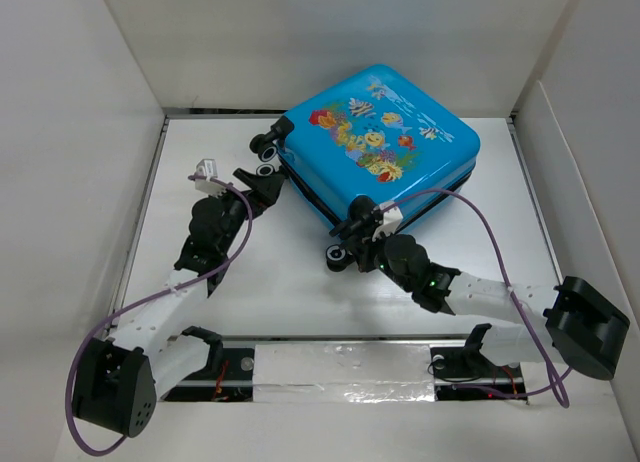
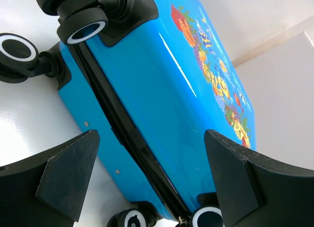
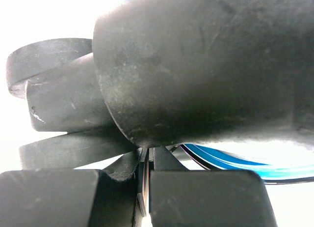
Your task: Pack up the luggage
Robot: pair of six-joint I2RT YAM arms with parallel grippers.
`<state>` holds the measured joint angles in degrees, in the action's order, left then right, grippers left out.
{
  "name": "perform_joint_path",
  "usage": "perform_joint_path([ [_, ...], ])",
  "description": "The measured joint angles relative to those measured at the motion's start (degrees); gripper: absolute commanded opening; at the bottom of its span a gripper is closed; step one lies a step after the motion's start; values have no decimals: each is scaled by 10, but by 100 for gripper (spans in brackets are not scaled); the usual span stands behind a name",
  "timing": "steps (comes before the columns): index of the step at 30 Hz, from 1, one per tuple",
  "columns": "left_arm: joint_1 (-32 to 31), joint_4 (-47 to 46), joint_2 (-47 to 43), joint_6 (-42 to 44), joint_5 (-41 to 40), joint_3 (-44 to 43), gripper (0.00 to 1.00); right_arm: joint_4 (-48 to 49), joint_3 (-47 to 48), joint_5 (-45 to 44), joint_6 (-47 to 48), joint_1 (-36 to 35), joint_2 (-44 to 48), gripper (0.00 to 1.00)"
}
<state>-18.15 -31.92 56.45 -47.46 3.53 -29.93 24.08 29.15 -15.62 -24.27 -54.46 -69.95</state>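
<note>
One small bright blue hard-shell suitcase (image 1: 385, 132) lies flat and closed on the white table (image 1: 270, 292), right of centre in the upper half of the overhead view. Its cartoon fish and coral print faces up, and it is turned at an angle so that one corner points toward the bottom of the frame. Black-and-white wheels (image 1: 268, 154) sit at its left corner, and another wheel (image 1: 338, 257) sits at its lowest corner.

The right gripper (image 1: 360, 227) is at that lowest corner, up against the wheel housing. In the right wrist view its fingers (image 3: 206, 197) are pressed together, with a thin dark sliver in the seam between them. What that sliver is cannot be told. A large black wheel (image 3: 211, 65) fills most of that frame, and a strip of the blue shell (image 3: 235, 160) shows at lower right.

The left gripper (image 1: 260, 185) is just beside the left-corner wheels. Its jaws are spread wide and grip nothing, and in the left wrist view the suitcase's blue side and dark zipper line (image 2: 122, 124) show between the fingers (image 2: 68, 173).

A purple cable (image 1: 130, 312) loops along each arm.
</note>
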Motion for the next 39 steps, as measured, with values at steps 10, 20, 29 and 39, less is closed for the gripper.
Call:
perform_joint_path([
  [10, 0, -3, 0, -3, 8, 3, 85, 0, 0, 0, 0, 0, 0, 0],
  [20, 12, -12, 7, -8, -12, 3, 87, 0, 0, 1, 0, 0, 1, 0],
  [29, 68, -23, 115, -28, -6, -72, 98, -6, 0, 9, 0, 0, 7, 0],
  [39, 138, -107, 331, -72, 63, -174, 97, -6, -1, 25, 0, 0, 8, 0],
])
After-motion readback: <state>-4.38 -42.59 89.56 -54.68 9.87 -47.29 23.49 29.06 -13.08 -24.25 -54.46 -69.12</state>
